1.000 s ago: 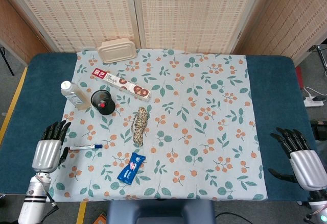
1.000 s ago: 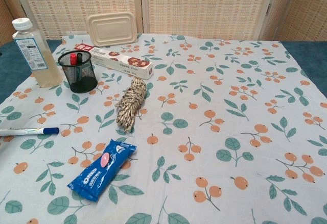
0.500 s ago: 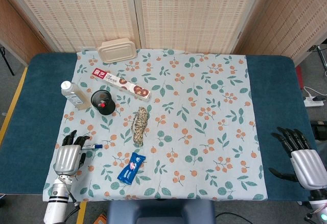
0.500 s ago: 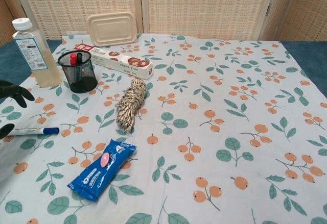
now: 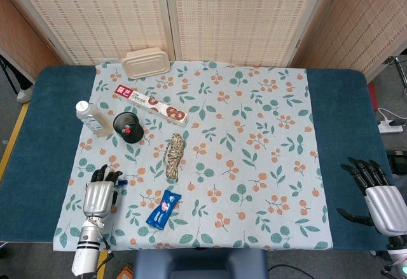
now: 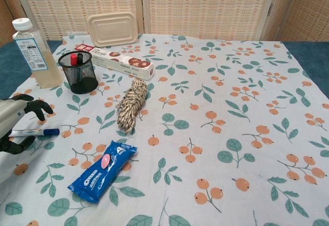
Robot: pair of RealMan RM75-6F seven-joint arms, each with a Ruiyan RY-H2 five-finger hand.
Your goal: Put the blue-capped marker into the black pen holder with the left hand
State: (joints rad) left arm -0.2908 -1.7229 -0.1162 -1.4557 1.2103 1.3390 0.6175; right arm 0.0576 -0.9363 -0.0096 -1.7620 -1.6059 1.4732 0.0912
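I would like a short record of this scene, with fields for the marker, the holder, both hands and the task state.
marker: blue-capped white marker lies flat on the floral tablecloth
holder: black mesh pen holder stands upright beside the clear plastic bottle, a red-tipped pen inside
left hand: left hand hovers over the marker, fingers apart, not gripping
right hand: right hand open at the table's edge
task state: marker not yet picked up
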